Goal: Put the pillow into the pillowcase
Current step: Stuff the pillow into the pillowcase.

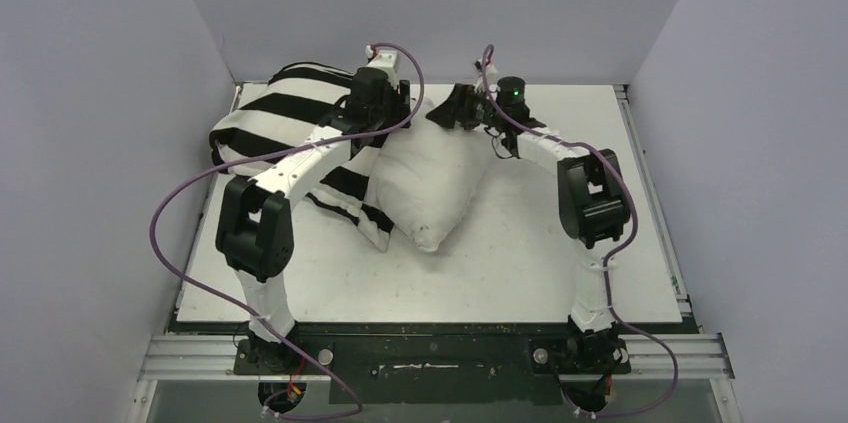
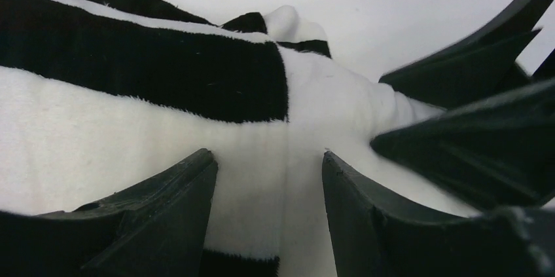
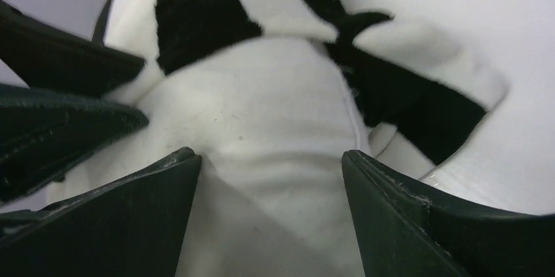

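The off-white pillow (image 1: 432, 183) lies tilted in the middle of the table, its far corner between both grippers. The black-and-white striped pillowcase (image 1: 270, 118) is bunched at the left, under the left arm, with its edge against the pillow's left side. My left gripper (image 1: 395, 111) hovers open over the seam where the pillowcase (image 2: 131, 74) meets the pillow (image 2: 340, 100), and its fingers (image 2: 196, 179) stand apart. My right gripper (image 1: 440, 113) is open too, straddling the pillow (image 3: 262, 113) without pinching it. The pillowcase (image 3: 196, 21) shows just beyond.
The white table (image 1: 520, 273) has grey walls on the left, back and right. The two grippers are close together, and each one's fingers show in the other's wrist view: the right fingers (image 2: 471, 120) and the left fingers (image 3: 59, 100). Purple cables loop beside both arms.
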Available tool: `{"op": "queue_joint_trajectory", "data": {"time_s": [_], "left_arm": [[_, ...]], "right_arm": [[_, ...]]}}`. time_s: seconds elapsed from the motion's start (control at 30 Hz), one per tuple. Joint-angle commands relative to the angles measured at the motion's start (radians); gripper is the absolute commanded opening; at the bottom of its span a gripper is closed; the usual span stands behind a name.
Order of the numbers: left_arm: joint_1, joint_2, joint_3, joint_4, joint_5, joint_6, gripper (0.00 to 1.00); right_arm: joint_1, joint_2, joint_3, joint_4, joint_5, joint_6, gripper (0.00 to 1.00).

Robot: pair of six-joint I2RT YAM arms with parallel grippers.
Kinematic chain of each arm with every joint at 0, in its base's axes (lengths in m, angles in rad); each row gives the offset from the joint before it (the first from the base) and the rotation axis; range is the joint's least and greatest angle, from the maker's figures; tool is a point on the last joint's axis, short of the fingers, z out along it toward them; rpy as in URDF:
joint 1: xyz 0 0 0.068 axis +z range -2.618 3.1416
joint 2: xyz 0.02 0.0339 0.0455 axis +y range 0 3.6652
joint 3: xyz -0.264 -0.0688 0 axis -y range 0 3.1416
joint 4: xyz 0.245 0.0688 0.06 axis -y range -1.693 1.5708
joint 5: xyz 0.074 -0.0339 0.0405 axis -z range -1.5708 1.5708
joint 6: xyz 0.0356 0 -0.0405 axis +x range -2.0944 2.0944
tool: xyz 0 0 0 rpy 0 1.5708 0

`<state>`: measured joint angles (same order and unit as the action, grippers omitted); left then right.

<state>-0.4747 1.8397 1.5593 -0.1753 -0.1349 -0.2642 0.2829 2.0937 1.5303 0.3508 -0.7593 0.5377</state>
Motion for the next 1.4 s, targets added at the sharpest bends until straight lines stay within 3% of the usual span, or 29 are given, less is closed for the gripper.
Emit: {"op": "queue_joint_trajectory", "data": {"time_s": [0.0, 0.07, 0.1, 0.2, 0.3, 0.47, 0.77, 0.87, 0.9, 1.0, 1.1, 1.2, 1.37], "left_arm": [[0.029, 0.073, 0.098, 0.042, -0.041, 0.034, 0.58], [0.034, 0.117, 0.143, 0.017, -0.036, 0.048, 0.56], [0.034, 0.138, 0.173, 0.0, -0.028, 0.056, 0.5], [0.03, 0.167, 0.239, -0.051, 0.015, 0.059, 0.19], [0.001, 0.117, 0.257, -0.053, 0.063, 0.04, 0.0], [-0.072, -0.027, 0.274, -0.01, 0.164, -0.062, 0.0], [-0.241, -0.216, 0.155, 0.094, 0.144, -0.184, 0.0], [-0.24, -0.24, 0.14, -0.03, 0.022, -0.109, 0.0], [-0.229, -0.246, 0.14, -0.084, -0.028, -0.075, 0.04], [-0.181, -0.276, 0.105, -0.18, -0.134, 0.002, 0.29], [-0.123, -0.289, 0.066, -0.219, -0.171, 0.045, 0.38], [-0.076, -0.287, 0.015, -0.194, -0.118, 0.093, 0.48], [-0.032, -0.218, -0.016, -0.195, -0.094, 0.123, 0.56]], "right_arm": [[0.069, 0.016, 0.023, 0.007, -0.078, -0.02, 0.75], [0.089, 0.002, -0.037, 0.094, -0.065, 0.017, 0.65], [0.096, 0.0, -0.059, 0.118, -0.063, 0.028, 0.6], [0.112, -0.011, -0.098, 0.171, -0.051, 0.063, 0.45], [0.127, -0.048, -0.167, 0.281, -0.049, 0.123, 0.22], [0.162, -0.147, -0.268, 0.39, 0.053, 0.172, 0.01], [0.205, -0.265, -0.394, 0.568, 0.247, 0.27, 0.0], [0.22, -0.274, -0.418, 0.58, 0.254, 0.276, 0.0], [0.222, -0.276, -0.429, 0.586, 0.244, 0.272, 0.0], [0.228, -0.275, -0.441, 0.578, 0.224, 0.262, 0.0], [0.238, -0.268, -0.443, 0.575, 0.225, 0.257, 0.0], [0.249, -0.262, -0.437, 0.569, 0.231, 0.254, 0.0], [0.258, -0.258, -0.42, 0.537, 0.236, 0.237, 0.0]]}}
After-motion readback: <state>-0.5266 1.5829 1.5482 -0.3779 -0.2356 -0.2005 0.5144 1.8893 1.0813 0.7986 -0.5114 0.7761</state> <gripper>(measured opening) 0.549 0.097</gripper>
